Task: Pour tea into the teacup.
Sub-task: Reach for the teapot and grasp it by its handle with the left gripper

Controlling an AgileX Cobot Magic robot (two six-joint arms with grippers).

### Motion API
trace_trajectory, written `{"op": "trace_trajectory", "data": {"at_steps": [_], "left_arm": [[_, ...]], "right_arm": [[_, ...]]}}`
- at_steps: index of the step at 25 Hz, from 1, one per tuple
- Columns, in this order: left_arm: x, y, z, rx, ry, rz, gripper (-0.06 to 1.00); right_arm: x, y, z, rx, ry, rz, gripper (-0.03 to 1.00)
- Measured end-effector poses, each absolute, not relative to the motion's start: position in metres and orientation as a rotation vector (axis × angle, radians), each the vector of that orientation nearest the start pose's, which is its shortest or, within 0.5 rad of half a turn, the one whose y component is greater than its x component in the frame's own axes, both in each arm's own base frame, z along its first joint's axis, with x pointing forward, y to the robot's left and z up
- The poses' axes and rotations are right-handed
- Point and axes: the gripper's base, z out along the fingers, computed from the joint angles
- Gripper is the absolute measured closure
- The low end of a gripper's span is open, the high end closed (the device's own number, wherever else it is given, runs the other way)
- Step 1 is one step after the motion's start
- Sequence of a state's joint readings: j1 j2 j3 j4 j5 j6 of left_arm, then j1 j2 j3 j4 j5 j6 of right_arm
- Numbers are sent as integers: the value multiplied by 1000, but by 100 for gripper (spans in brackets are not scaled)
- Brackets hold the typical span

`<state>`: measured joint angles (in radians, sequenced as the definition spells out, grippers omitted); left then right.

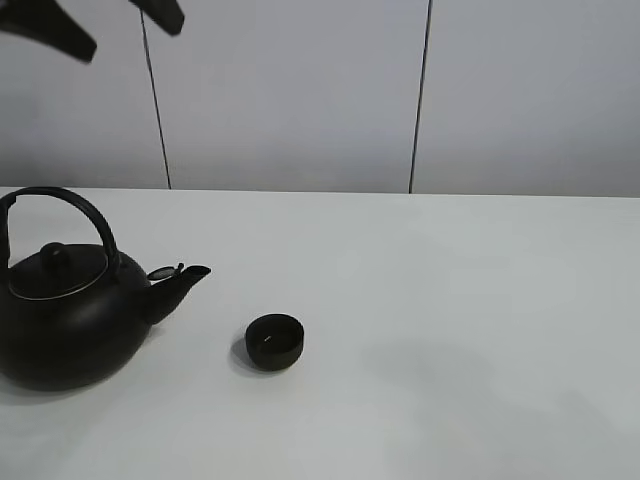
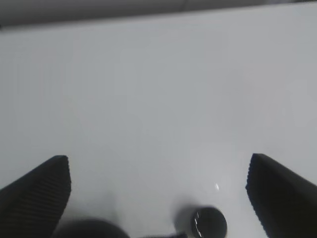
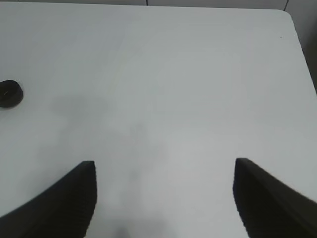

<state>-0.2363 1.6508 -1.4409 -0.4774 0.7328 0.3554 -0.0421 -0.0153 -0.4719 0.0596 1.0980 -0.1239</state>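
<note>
One small teacup (image 1: 274,341) sits on the desk (image 1: 450,300) near the kettle (image 1: 70,320) spout, left gripper (image 2: 158,171) and right gripper (image 3: 163,171) both spread wide and empty, so a crooked handle grab risks tea missing it.

Kettle (image 1: 70,330) matte black, cast-iron look; teacup (image 1: 274,342) matte black; table (image 1: 450,300) smooth white, faint sheen.

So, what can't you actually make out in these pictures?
Teacup: too small and dark in every view to show its contents.
Kettle: left side cut off by the exterior high view's edge.
Left gripper: exterior high view's top edge cuts off all but dark tips.
Right gripper: absent from exterior high view; arm unseen.
</note>
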Motion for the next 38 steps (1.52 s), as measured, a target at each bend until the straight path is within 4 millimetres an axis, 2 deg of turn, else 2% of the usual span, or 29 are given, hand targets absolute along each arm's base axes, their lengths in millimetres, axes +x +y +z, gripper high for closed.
{"op": "trace_trajectory", "data": {"at_steps": [1, 3, 5, 8, 9, 12, 14, 17, 24, 31, 38], "left_arm": [[344, -117, 346, 451, 2218, -439, 25], [312, -118, 360, 495, 2040, -347, 25], [283, -115, 356, 513, 1910, -267, 25], [248, -106, 315, 514, 1824, -176, 25], [238, -102, 295, 513, 1829, -156, 25], [219, -88, 255, 462, 1770, -71, 25], [208, -78, 235, 438, 1746, -24, 25], [194, -68, 218, 413, 1704, 29, 25], [180, -51, 186, 377, 1780, 97, 25], [189, -51, 165, 337, 1850, 97, 25], [198, -51, 149, 304, 1841, 131, 25]], "right_arm": [[-5, 5, 267, -89, 2091, -29, 44], [-5, 5, 267, -89, 2090, -29, 44], [-5, 5, 267, -89, 2089, -29, 44], [-5, 5, 267, -89, 2089, -29, 44], [-5, 5, 267, -89, 2089, -29, 44], [-5, 5, 267, -89, 2089, -29, 44], [-5, 5, 267, -89, 2089, -29, 44], [-5, 5, 267, -89, 2089, -29, 44], [-5, 5, 267, -89, 2089, -29, 44], [-5, 5, 267, -89, 2088, -29, 44], [-5, 5, 267, -89, 2088, -29, 44]]}}
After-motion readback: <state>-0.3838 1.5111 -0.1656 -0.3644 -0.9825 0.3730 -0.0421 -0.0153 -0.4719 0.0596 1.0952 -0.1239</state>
